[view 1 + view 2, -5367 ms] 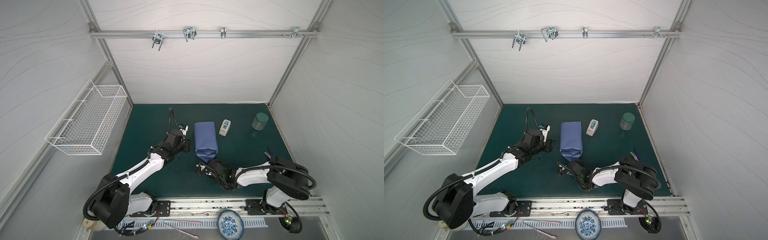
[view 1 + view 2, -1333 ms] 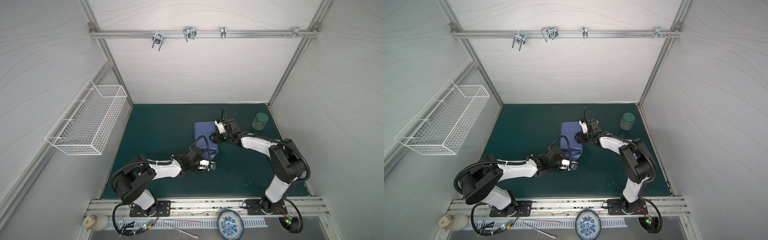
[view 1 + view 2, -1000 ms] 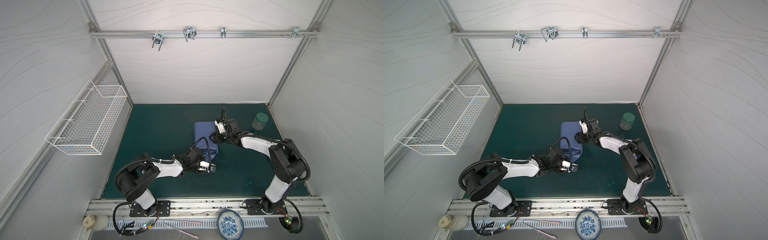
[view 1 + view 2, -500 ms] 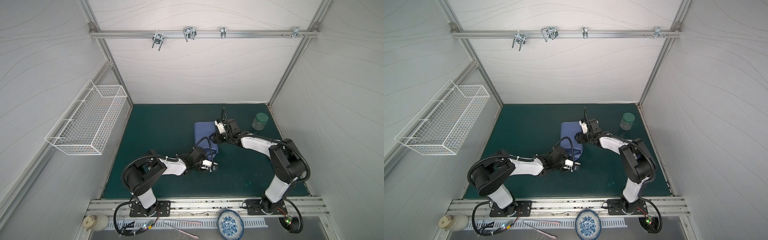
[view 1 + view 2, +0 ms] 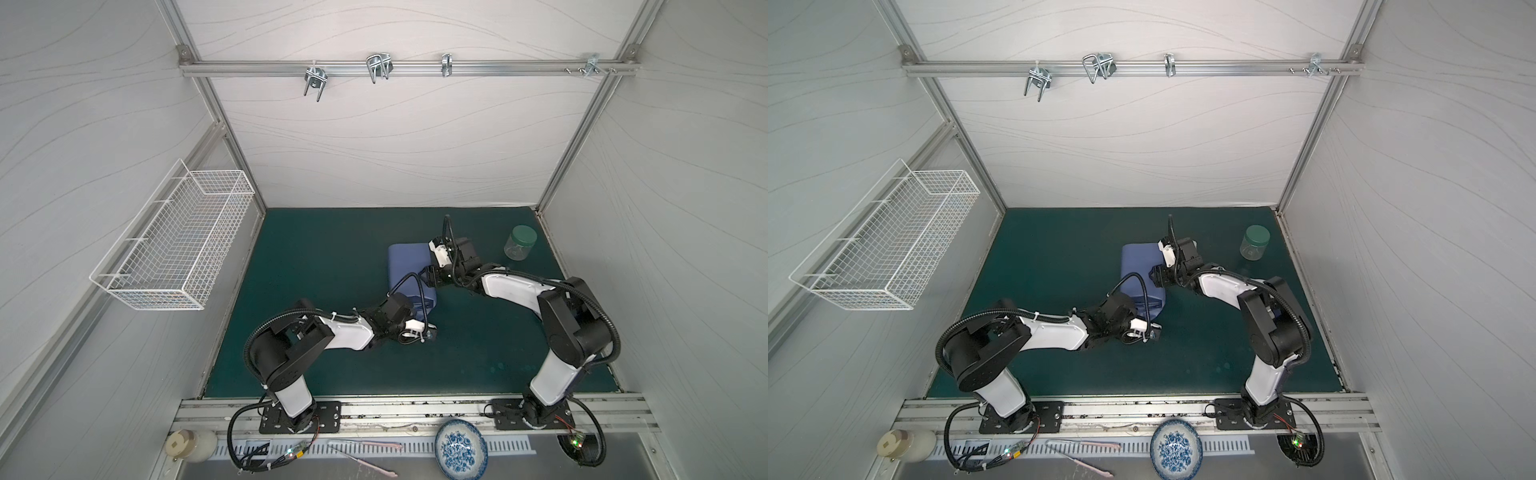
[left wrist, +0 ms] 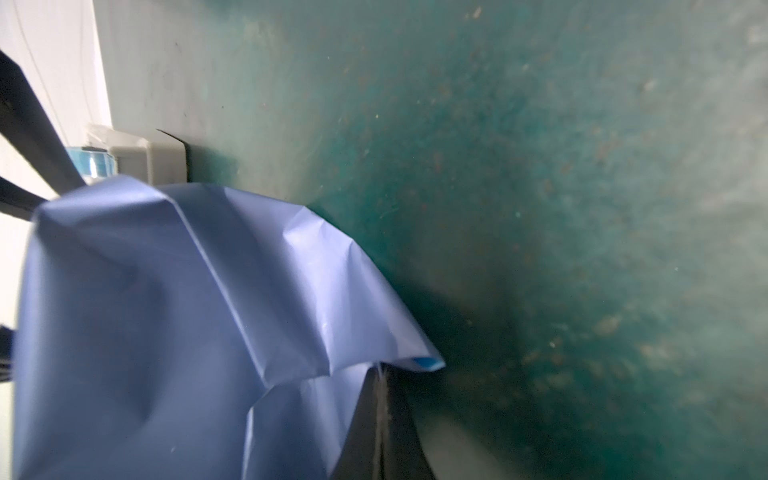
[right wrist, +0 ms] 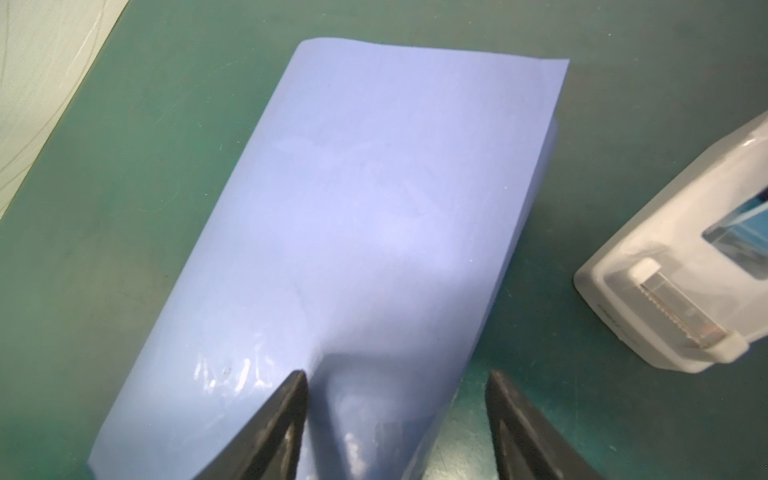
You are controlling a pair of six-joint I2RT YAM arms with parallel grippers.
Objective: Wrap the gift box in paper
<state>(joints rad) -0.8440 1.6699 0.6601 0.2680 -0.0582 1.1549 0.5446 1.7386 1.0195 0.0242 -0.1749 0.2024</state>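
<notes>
The paper lies folded over as a dull indigo-blue bundle in the middle of the green mat, seen in both top views. The gift box is hidden under it. At the bundle's near end, my left gripper is low over the mat. In the left wrist view its black fingers are pressed together, with the paper's crumpled end flap caught at their tips. My right gripper hangs open over the bundle's far right part. One finger is over the paper and one is over bare mat.
A white tape dispenser sits on the mat just right of the bundle. A green-lidded jar stands at the back right. A wire basket hangs on the left wall. A blue-patterned bowl rests in front of the rail.
My left gripper's fingers have come together at the paper's near end, and that arm's elbow has swung right. The right arm has moved up and away from the near end, and its gripper has opened.
</notes>
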